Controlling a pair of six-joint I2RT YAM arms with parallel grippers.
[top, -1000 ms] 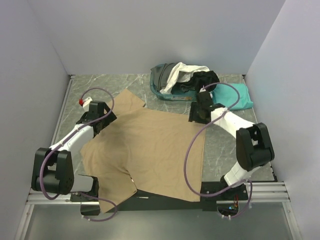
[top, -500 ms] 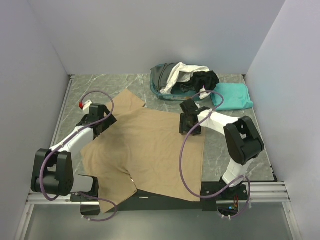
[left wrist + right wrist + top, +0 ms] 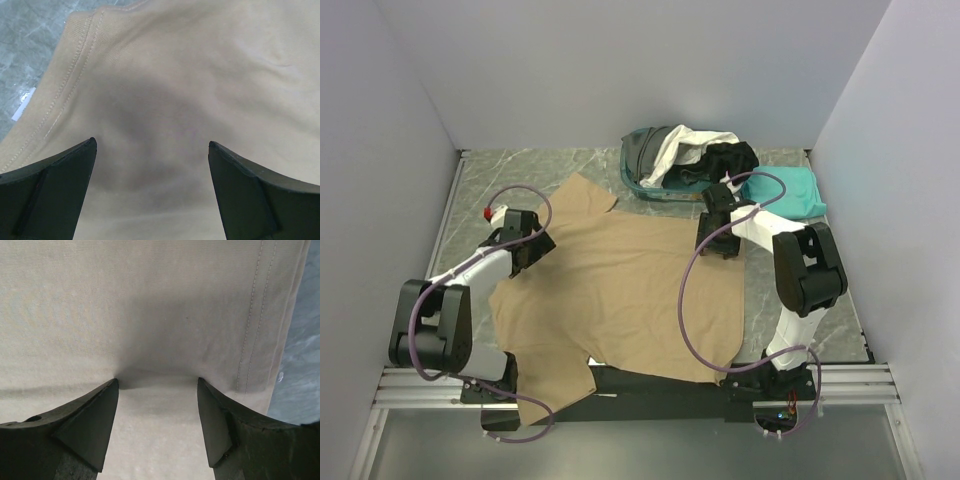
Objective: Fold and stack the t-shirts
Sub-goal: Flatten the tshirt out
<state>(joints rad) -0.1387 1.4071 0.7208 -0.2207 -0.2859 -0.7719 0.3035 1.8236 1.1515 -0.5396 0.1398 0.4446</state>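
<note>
The tan t-shirt (image 3: 620, 290) lies spread flat over the middle of the table, its near edge hanging over the front. My left gripper (image 3: 527, 248) is open and low over the shirt's left part by a sleeve seam; the left wrist view shows tan cloth (image 3: 200, 75) between the spread fingers (image 3: 60, 185). My right gripper (image 3: 716, 236) is open at the shirt's far right hem, fingertips (image 3: 100, 410) pressing down on the cloth (image 3: 150, 300). A folded teal t-shirt (image 3: 788, 192) lies at the back right. The white (image 3: 672, 150), black (image 3: 730, 158) and dark grey (image 3: 642, 152) shirts are heaped in the basket.
The teal plastic basket (image 3: 642, 188) stands at the back centre, right behind the right gripper. Grey marble table (image 3: 731, 285) shows to the right of the shirt and at the back left (image 3: 510, 175). Walls close in on three sides.
My right gripper came down onto the shirt's right part, then drew back right; the tan shirt shifted a little to the right with it. The left gripper barely moved.
</note>
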